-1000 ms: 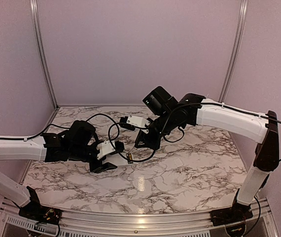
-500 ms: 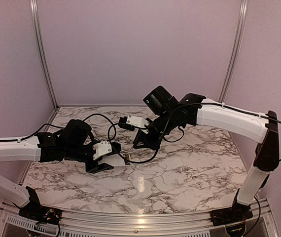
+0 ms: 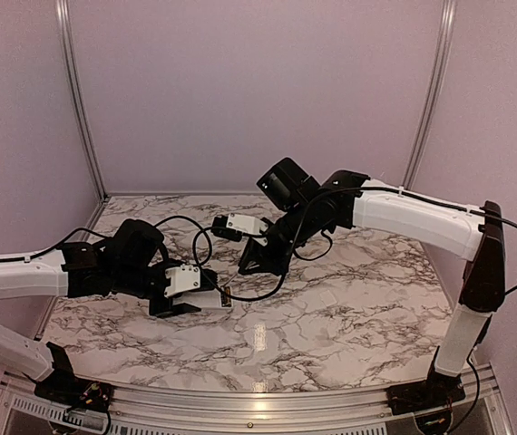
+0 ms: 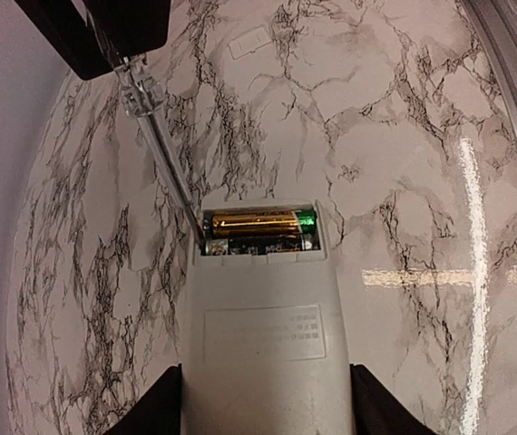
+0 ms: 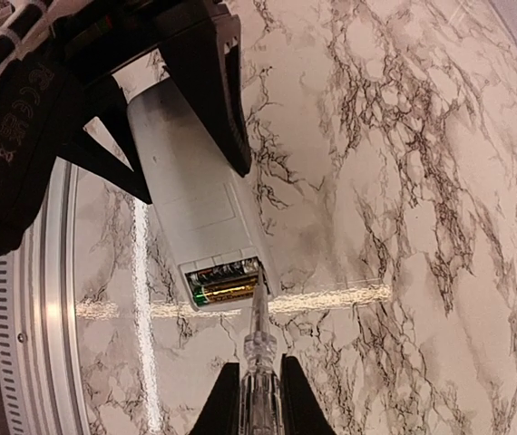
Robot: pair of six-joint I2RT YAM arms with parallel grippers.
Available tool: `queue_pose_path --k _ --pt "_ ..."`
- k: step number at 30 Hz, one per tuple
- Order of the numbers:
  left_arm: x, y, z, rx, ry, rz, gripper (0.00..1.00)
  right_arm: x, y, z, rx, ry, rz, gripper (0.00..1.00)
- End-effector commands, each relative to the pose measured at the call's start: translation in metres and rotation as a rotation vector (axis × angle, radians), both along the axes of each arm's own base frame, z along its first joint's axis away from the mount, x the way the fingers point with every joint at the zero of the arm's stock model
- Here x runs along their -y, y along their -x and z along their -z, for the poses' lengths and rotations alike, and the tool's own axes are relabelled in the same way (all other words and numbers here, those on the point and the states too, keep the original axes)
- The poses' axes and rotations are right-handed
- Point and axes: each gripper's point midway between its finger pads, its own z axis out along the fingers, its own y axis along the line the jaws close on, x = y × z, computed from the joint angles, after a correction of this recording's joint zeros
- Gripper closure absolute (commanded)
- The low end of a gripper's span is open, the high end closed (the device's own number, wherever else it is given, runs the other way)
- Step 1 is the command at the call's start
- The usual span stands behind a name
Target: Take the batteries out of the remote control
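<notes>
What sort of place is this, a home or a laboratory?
Most likely a laboratory test booth, not a home: plain lilac walls held in a metal frame, a marble-patterned table, and a robot's left arm and right arm bolted at its near edge.

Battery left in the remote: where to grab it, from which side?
Probably the end nearest the tool, from above the open recess. The battery lies crosswise, sunk between the walls of the remote control, so its sides offer no grip; the tool in the right gripper can lever that end up.
</notes>
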Motion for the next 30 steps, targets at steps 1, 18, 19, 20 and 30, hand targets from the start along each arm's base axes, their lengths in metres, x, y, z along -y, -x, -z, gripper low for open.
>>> queue_pose_path --k 1,18,19,20,30 --pt "0.019 -0.006 -0.051 0.168 0.137 0.076 1.0 -0.009 -0.008 -0.002 0.014 -0.012 0.0 1.0" --pt "0.007 -0.023 -0.048 0.321 0.009 0.081 1.0 -0.013 -0.007 -0.014 0.014 -0.034 -0.013 1.0" --pt "0.005 -0.025 -0.047 0.329 -0.002 0.081 1.0 -0.013 -0.007 -0.014 0.013 -0.035 -0.013 1.0" --pt "0.004 -0.025 -0.046 0.335 -0.013 0.08 1.0 -0.013 -0.007 -0.014 0.012 -0.034 -0.014 1.0" --pt "-0.002 -0.035 -0.048 0.397 -0.061 0.058 1.0 -0.014 -0.006 -0.016 0.012 -0.039 -0.015 1.0"
